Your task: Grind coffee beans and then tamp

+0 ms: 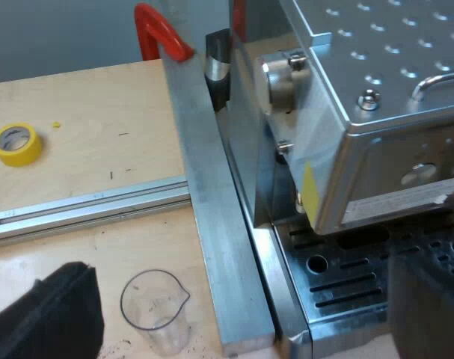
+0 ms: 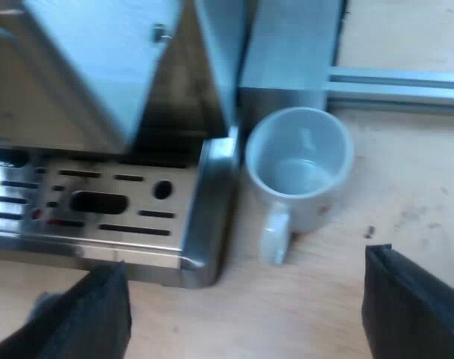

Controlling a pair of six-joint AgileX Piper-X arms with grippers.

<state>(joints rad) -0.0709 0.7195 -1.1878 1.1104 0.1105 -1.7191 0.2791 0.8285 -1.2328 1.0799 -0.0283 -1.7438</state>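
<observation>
Espresso machine of brushed steel [image 1: 376,149] between two grippers, both with jaws wide apart and empty.

Left wrist view: the left gripper [image 1: 245,299] hangs with its two black fingers [image 1: 62,314] spread wide, holding nothing, over the join between the machine's slotted drip tray [image 1: 346,284] and a square aluminium bar [image 1: 212,224] lying along the machine's side. A clear measuring glass [image 1: 153,307] stands upright on the pale wooden table [image 1: 84,157], just beside that bar and near one finger. A roll of yellow tape [image 1: 17,143] lies well apart from it, beyond an aluminium rail [image 1: 84,209]. Right wrist view: the right gripper [image 2: 241,299] is also spread wide and empty, above the tray's corner and a white mug [image 2: 301,164]. The mug stands upright on the table just beside the tray's edge, its handle turned toward the gripper.
</observation>
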